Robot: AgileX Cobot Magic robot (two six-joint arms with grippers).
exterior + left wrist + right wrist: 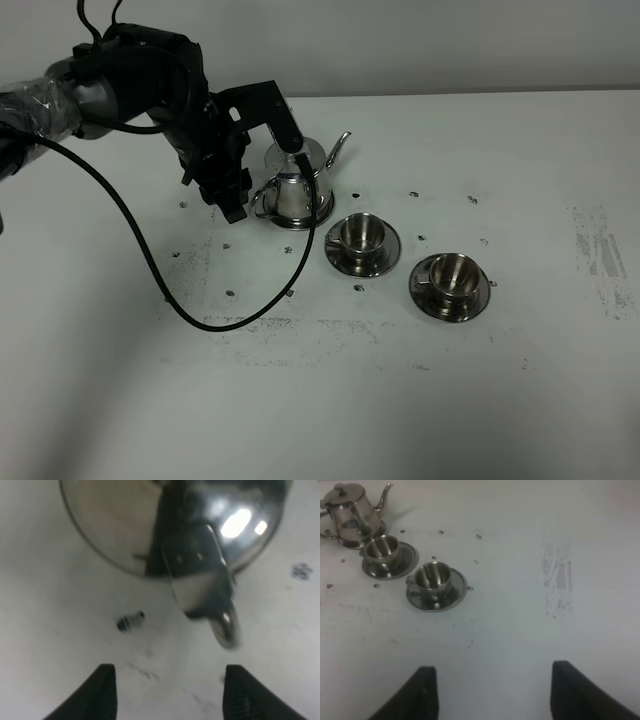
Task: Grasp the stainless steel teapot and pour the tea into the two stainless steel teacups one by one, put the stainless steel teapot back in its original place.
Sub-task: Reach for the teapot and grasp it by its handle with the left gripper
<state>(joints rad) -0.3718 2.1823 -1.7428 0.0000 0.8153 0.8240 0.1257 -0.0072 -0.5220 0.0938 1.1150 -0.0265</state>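
The stainless steel teapot (298, 185) stands at the back left of the white table on its round tray (322, 212), spout pointing right. My left gripper (235, 197) is just left of its loop handle (225, 625). In the left wrist view this gripper (170, 690) is open, and the handle lies a little ahead of the fingertips (106, 687), not between them. The two stainless steel teacups (358, 235) (452, 275) sit on saucers to the right of the pot. My right gripper (495, 692) is open and empty, well back from the teapot (350, 512) and the cups (382, 547) (432, 577).
A black cable (200, 322) loops from the left arm across the table in front of the pot. A small dark mark is on the table near the pot's base. A scuffed patch (600, 260) marks the table's right side.
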